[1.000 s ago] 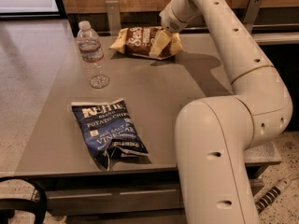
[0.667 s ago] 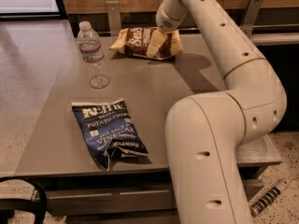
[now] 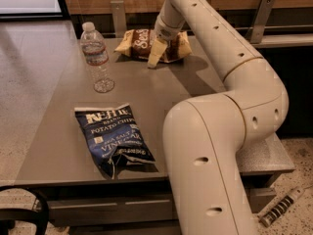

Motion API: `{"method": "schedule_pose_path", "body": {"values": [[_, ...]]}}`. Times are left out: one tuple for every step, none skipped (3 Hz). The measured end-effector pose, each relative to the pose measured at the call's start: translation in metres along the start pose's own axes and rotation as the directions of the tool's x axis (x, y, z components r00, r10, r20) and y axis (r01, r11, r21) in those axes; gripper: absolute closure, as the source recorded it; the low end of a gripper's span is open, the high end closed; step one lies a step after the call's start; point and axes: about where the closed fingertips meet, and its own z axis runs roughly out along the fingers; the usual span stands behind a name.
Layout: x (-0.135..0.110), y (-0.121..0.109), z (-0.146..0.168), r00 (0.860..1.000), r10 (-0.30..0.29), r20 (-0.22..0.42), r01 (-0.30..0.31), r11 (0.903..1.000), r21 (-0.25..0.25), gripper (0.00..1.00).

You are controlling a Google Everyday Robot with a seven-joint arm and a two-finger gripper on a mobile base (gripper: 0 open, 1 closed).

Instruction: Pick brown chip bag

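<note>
The brown chip bag lies at the far edge of the grey table, dark brown in the middle with tan ends and white script. My gripper reaches down from the cream arm onto the middle of the bag and covers part of it. The bag's right end shows just past the wrist. The bag lies flat on the table.
A dark blue potato chip bag lies near the table's front edge. A clear water bottle stands upright at the left, between the two bags. My arm's big elbow fills the right foreground. A wooden wall with metal brackets runs behind the table.
The arm has swung left and the gripper has shifted from the bag's right end onto its middle. The bag, bottle and blue bag have not moved.
</note>
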Motion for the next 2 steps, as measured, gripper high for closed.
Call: {"method": "schedule_pose_path", "body": {"values": [[-0.0003,0.0007,0.0034,1.000,-0.003,-0.001,0.003,1.0000,-0.002,0.24],[-0.0016,0.0005,0.0025,1.000,-0.003,-0.002,0.003,1.0000,-0.005,0.57]]}}
